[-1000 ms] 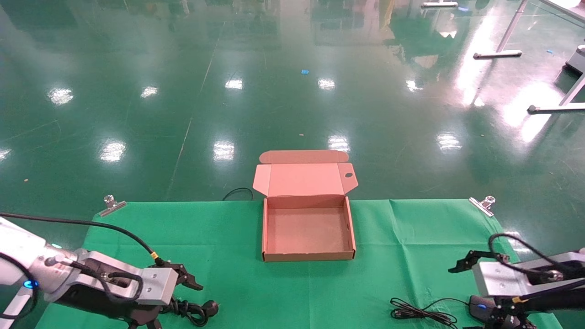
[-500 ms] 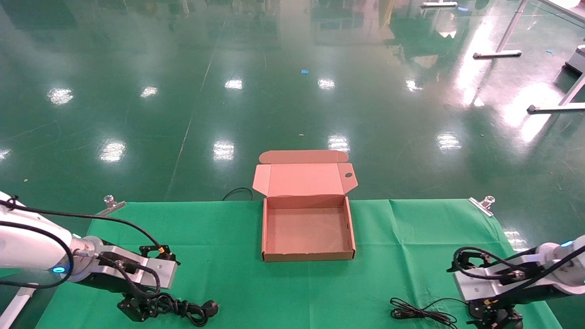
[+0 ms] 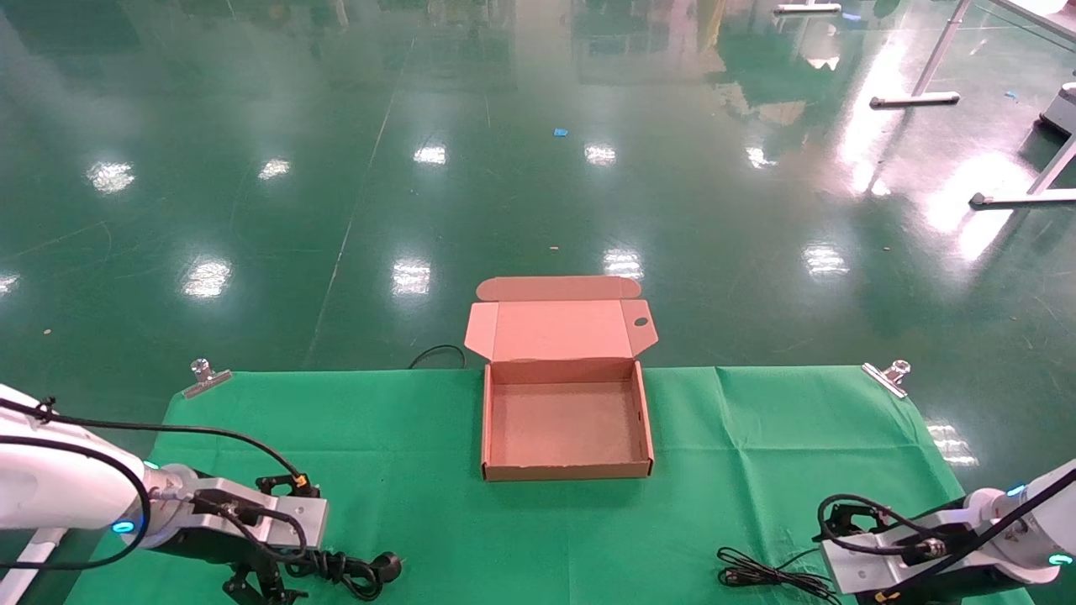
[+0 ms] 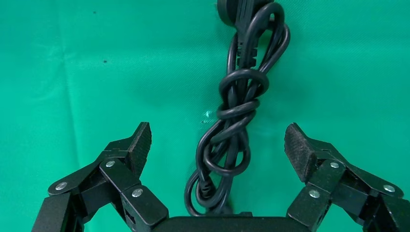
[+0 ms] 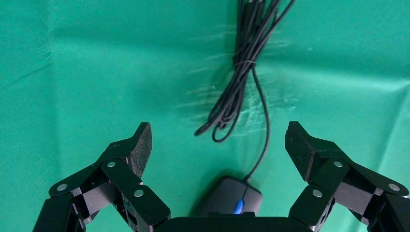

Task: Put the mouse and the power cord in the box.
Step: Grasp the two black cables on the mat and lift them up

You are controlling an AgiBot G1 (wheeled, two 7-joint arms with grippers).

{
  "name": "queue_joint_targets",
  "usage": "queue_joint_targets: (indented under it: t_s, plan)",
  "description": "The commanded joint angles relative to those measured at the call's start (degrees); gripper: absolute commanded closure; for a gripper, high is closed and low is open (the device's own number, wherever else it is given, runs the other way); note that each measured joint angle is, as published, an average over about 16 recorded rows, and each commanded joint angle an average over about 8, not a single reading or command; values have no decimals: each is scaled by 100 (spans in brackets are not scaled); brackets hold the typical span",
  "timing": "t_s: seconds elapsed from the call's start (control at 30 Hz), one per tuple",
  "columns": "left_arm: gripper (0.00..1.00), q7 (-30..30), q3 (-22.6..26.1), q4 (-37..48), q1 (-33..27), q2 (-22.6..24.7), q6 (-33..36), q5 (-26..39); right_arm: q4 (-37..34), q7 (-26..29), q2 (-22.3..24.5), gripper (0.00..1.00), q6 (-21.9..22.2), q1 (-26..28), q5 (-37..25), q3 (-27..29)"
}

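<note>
Both arms are low at the near corners of the worktop (image 3: pixel 403 437), each poised over its own item, which looks like a paired pick before anything goes to the box (image 3: pixel 565 470). The left gripper (image 4: pixel 217 145) is near-left of the box, jaws released and spread wide with the cord (image 4: pixel 237 121) lying between them, not touched; the bundle's long axis runs away from the wrist, plug end farthest out, so closing should pinch across the knotted middle. In the head view the cord (image 3: pixel 353 571) sits just beside the left gripper (image 3: pixel 261 580), well apart from the box. The right gripper (image 5: pixel 217 145) is near-right of the box, jaws likewise released and wide, with the mouse (image 5: pixel 232 195) close in at the palm and its thin wire running out to a tied bundle farther off. In the head view the arm hides the mouse; only the wire bundle (image 3: pixel 773 576) shows, left of the right gripper's body. My read: both are at pre-grasp, neither closed yet, and the mouse sits deep between the jaws, so a clean side pinch seems likely. The box stands at the far middle of the worktop, lid flap hinged back and open, and nothing is in it. Risk: the mouse wire may trail and snag the box wall.
</note>
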Motion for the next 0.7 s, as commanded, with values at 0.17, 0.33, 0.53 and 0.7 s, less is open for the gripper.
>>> queue_joint_targets:
  t_s: [0.17, 0.33, 0.53, 0.7]
  plan:
    - [0, 22, -11, 86, 62, 61, -137, -15, -122, -67, -84, 0, 158, -89, 23, 16]
    - [0, 45, 19, 120, 99, 107, -269, 29, -174, -78, -176, 0, 304, -144, 66, 47]
    - [0, 44, 45, 161, 131, 128, -366, 67, -217, -82, -268, 0, 449, -195, 100, 71]
    - [0, 8, 28, 192, 157, 116, -378, 42, -246, -71, -327, 0, 562, -227, 119, 85]
